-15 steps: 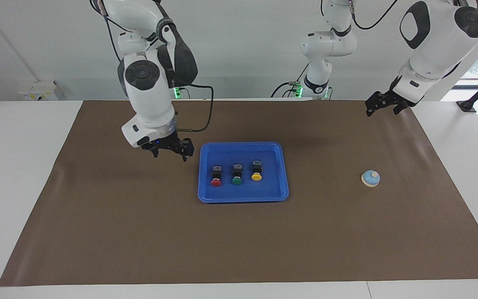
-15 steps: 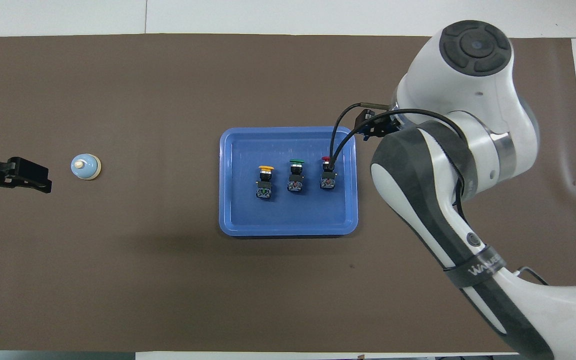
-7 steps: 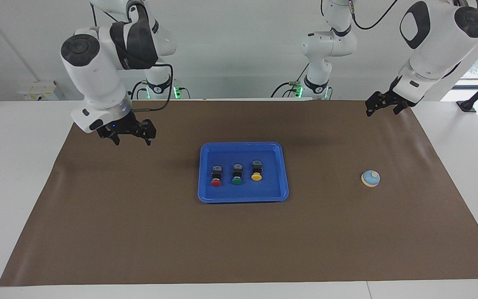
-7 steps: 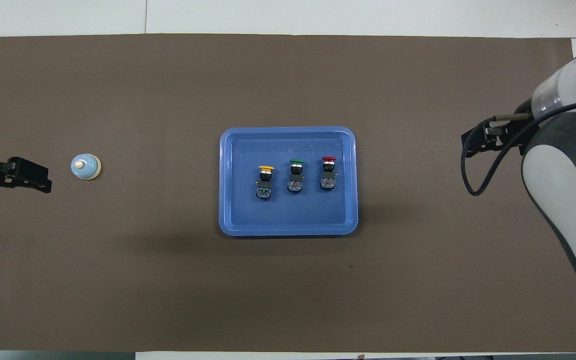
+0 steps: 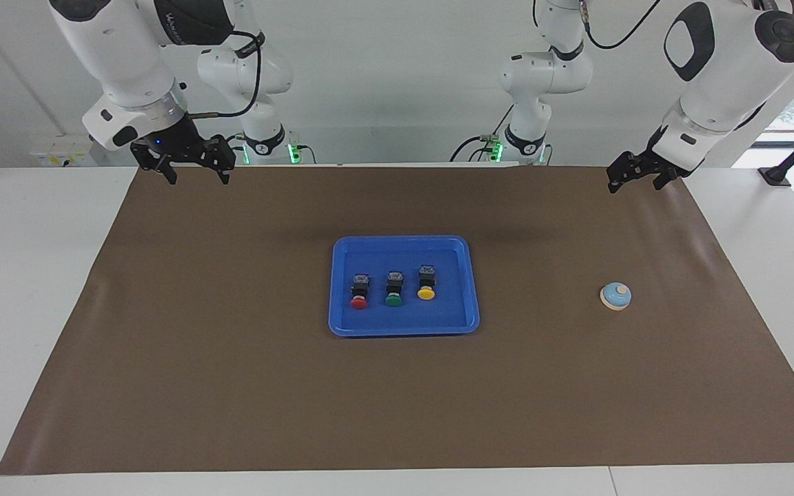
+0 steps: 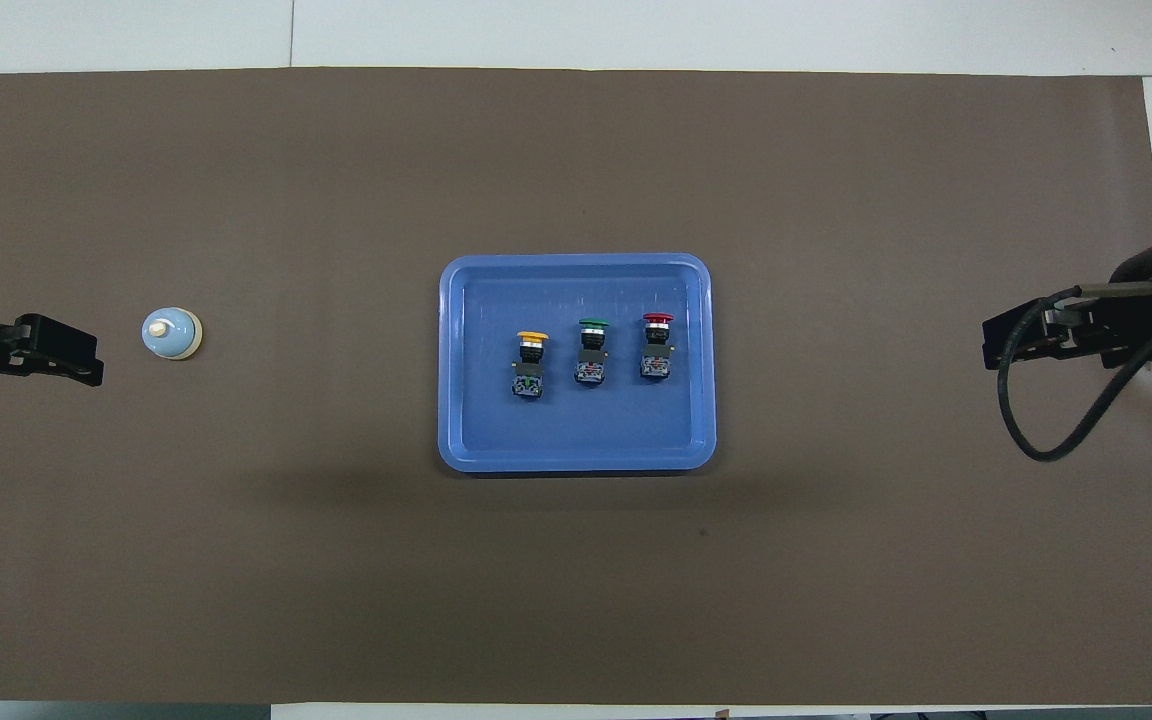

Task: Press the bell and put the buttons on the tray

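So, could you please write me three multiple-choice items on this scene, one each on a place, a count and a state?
1. Where is the bell?
A. In the tray
B. On the brown mat, toward the left arm's end
C. Held by a gripper

2. How many buttons lie in the tray?
A. One
B. Two
C. Three

3. What does the right gripper hold?
A. Nothing
B. The red button
C. The bell

Answers:
1 B, it sits alone on the mat.
2 C, the red button, green button and yellow button lie in a row.
3 A, its open fingers are empty, above the mat's edge.
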You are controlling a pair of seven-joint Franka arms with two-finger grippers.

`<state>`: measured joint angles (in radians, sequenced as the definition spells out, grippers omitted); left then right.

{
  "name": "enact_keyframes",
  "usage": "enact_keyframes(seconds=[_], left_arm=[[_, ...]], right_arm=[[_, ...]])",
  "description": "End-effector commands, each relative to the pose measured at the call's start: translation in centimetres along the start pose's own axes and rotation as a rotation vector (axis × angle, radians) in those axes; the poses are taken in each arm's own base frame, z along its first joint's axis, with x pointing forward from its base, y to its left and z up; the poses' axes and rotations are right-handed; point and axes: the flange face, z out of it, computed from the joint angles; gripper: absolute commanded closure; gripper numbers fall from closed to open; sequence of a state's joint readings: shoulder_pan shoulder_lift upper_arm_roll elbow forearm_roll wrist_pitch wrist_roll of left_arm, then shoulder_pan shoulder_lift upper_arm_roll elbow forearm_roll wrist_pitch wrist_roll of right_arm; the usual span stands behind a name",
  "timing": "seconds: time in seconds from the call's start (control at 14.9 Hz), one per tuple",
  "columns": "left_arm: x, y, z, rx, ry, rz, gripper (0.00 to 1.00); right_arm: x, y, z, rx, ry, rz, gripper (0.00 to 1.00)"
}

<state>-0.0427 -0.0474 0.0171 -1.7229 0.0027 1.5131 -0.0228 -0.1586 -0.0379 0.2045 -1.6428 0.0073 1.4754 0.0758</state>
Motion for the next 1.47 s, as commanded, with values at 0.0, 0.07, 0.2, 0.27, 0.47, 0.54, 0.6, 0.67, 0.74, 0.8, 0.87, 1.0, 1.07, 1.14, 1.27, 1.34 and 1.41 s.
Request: enact_keyframes(seconds=[0.0, 0.07, 0.2, 0.27, 0.47, 0.54, 0.6, 0.67, 0.74, 0.8, 0.87, 1.0, 1.07, 1.14, 1.27, 1.34, 1.41], left_arm=[[-0.3, -0.1, -0.4, -0.01, 0.012, -0.01, 0.0], [-0.3, -0.1, -0.4, -0.01, 0.012, -0.01, 0.0], [-0.3, -0.1, -0.4, -0.01, 0.012, -0.01, 0.0], [-0.3, -0.1, -0.4, -0.01, 0.01, -0.01, 0.0], [-0.3, -0.1, -0.4, -0.01, 0.012, -0.01, 0.0], [-0.3, -0.1, -0.4, -0.01, 0.012, -0.01, 0.0], [-0.3, -0.1, -0.4, -0.01, 0.012, -0.01, 0.0], [-0.3, -0.1, -0.4, -0.01, 0.012, -0.01, 0.0], [-0.3, -0.1, -0.4, -0.01, 0.012, -0.008, 0.0], [-0.3, -0.1, -0.4, -0.01, 0.012, -0.01, 0.0], [-0.3, -0.1, -0.4, -0.01, 0.012, -0.01, 0.0], [-0.3, -0.1, -0.4, -0.01, 0.012, -0.01, 0.0], [-0.3, -0.1, -0.4, -0.01, 0.01, -0.01, 0.0], [-0.3, -0.1, -0.4, -0.01, 0.012, -0.01, 0.0], [-0.3, -0.1, -0.4, -0.01, 0.012, -0.01, 0.0], [-0.3, -0.1, -0.4, -0.01, 0.01, -0.01, 0.0], [-0.3, -0.1, -0.4, -0.01, 0.01, -0.01, 0.0]], right_arm=[[0.0, 1.6, 0.5, 0.028, -0.001, 0.003, 0.0], [0.1, 2.2, 0.4, 0.03, 0.001, 0.006, 0.0], [0.2, 2.5, 0.3, 0.031, 0.004, 0.0, 0.0], [0.2, 2.8, 0.3, 0.032, 0.004, 0.004, 0.0], [0.3, 3.6, 0.2, 0.039, 0.008, 0.018, 0.0], [0.4, 3.6, 0.2, 0.039, 0.008, 0.016, 0.0], [0.4, 3.5, 0.2, 0.039, 0.008, 0.007, 0.0], [0.3, 3.5, 0.1, 0.038, 0.009, 0.004, 0.0], [0.3, 3.4, 0.2, 0.036, 0.008, 0.001, 0.0], [0.2, 3.2, 0.2, 0.035, 0.008, -0.002, 0.0], [0.2, 3.0, 0.3, 0.033, 0.005, 0.001, 0.0], [0.2, 3.0, 0.2, 0.033, 0.008, 0.004, 0.0], [0.2, 3.3, 0.2, 0.034, 0.008, 0.009, 0.0], [0.1, 3.4, 0.0, 0.032, 0.011, 0.011, 0.0], [0.0, 3.8, 0.1, 0.033, 0.006, 0.011, 0.0], [0.1, 4.1, 0.3, 0.032, 0.0, 0.015, 0.0], [0.0, 4.5, 0.4, 0.033, -0.003, 0.021, 0.0]])
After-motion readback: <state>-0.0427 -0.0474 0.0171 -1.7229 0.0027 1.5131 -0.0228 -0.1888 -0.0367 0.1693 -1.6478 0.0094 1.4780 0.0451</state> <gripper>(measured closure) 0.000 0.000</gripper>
